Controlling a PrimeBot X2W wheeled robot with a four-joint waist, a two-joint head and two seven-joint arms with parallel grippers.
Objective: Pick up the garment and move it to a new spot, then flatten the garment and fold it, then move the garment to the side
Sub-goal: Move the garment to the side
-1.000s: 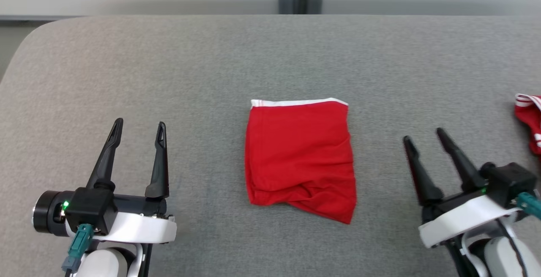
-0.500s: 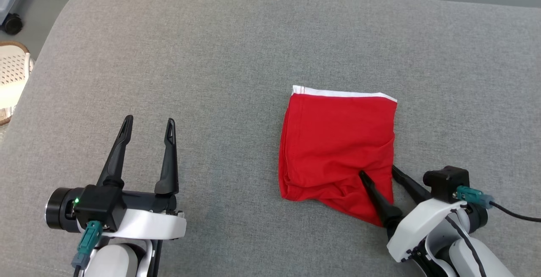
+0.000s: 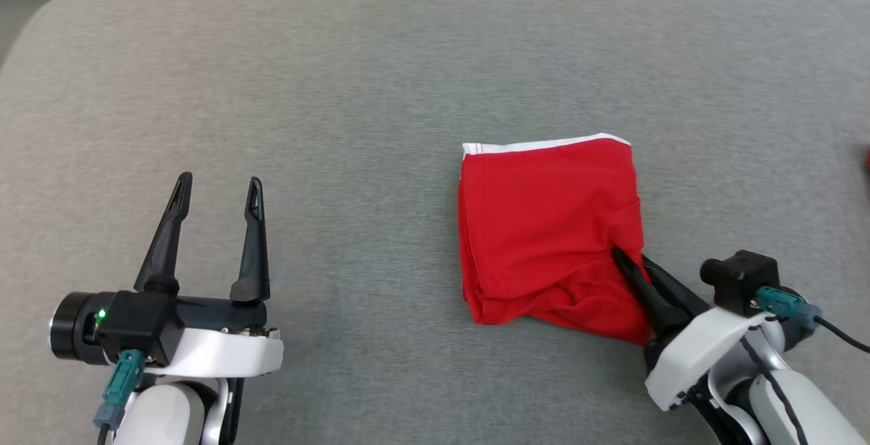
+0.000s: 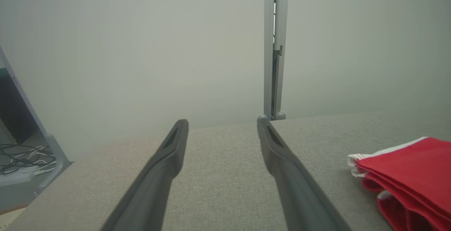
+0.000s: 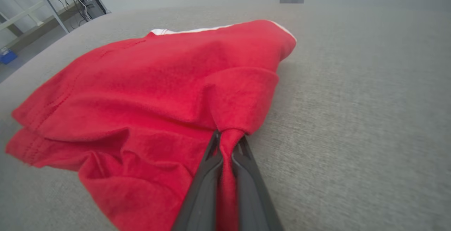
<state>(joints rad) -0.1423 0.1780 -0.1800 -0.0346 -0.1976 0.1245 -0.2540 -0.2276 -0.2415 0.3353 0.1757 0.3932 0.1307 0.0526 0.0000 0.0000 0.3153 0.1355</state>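
The garment [image 3: 547,227] is a folded red cloth with a white band along its far edge, lying right of centre on the grey padded table [image 3: 340,92]. My right gripper [image 3: 629,261] is shut on the garment's near right edge; in the right wrist view a pinch of red fabric [image 5: 227,143] stands between its two dark fingers. My left gripper [image 3: 216,190] hovers open at the lower left, well clear of the cloth. In the left wrist view, the garment [image 4: 408,174] lies to the right of the spread fingers [image 4: 282,160].
A sliver of another red item [image 3: 867,158] shows at the right edge of the head view. A grey post [image 4: 275,47] stands beyond the table's far edge. Cables and a frame [image 4: 24,160] lie off the table's left end.
My right gripper reached in from the right, straddled the garment's near right edge and shut on it. The head camera shifted between frames. My left gripper stayed open.
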